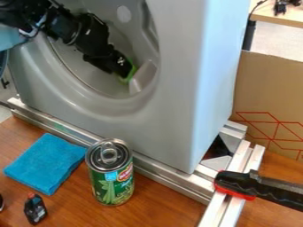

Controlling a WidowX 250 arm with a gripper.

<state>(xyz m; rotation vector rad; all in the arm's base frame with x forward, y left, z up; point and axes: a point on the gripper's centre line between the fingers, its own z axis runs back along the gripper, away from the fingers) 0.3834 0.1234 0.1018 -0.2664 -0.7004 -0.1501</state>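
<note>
The black gripper (122,68) hangs inside the round opening of a grey appliance front (176,111), low and toward the opening's right side. Right at the gripper's tip is a bright green edge of something (130,74); whether it is held cannot be told. A light grey raised piece (143,77) lies just right of it. On the wooden table below stand a green can (112,184) with a pull-tab lid, upright, and a small black bottle (35,209) with a red cap. A folded blue cloth (46,162) lies left of the can.
Metal rails (168,178) run along the appliance's base, between it and the can. A black and red clamp (237,184) grips the rails at the lower right. Behind on the right stand a cardboard panel (269,88) and another table (284,17).
</note>
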